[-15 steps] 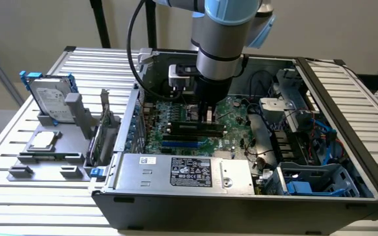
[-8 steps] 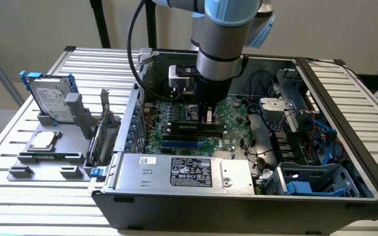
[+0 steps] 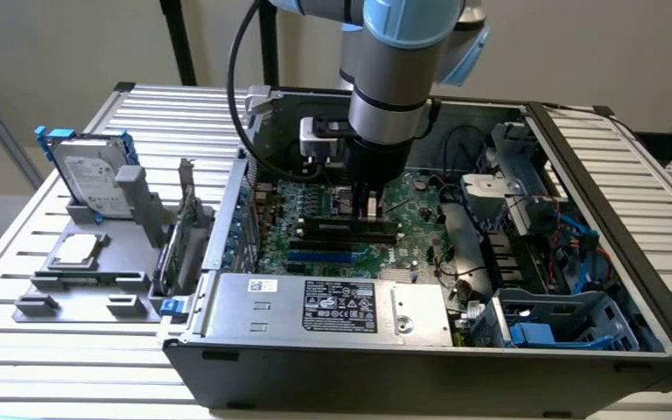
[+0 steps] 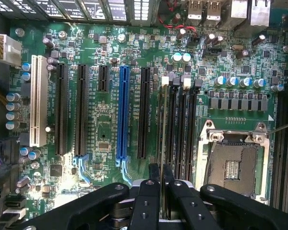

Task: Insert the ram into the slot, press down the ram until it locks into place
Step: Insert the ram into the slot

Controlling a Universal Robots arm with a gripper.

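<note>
while the ram point(image 4: 163, 139) stands edge-on over the slot point(image 4: 165, 84) with the gripper point(image 4: 161, 168) clamped on its thin sides, the main trouble i would expect is alignment. whether the stick is already down in the channel or only resting above it i cannot tell, and a push with the notch off its key could chip the contacts or bend the board. the blue slot point(image 4: 124, 115) lies apart from it, so the nearer hazard is the neighbouring black slots point(image 4: 182, 129) just beside it: a small sideways drift could land the edge on the wall between two of them. if the grip sits off the middle, pressing could tip the ram and lock one end clip alone. the open cpu socket point(image 4: 233, 167) is near too — a slipped finger there would be costly. in the exterior view, going from its left, the hard drive point(image 3: 85, 171) stands well apart on the table point(image 3: 32, 367), the black cable point(image 3: 234, 79) loops down by the case point(image 3: 616, 175), and the arm point(image 3: 388, 96) drops straight into it, wrist vertical, low over the motherboard point(image 3: 312, 197).
</note>
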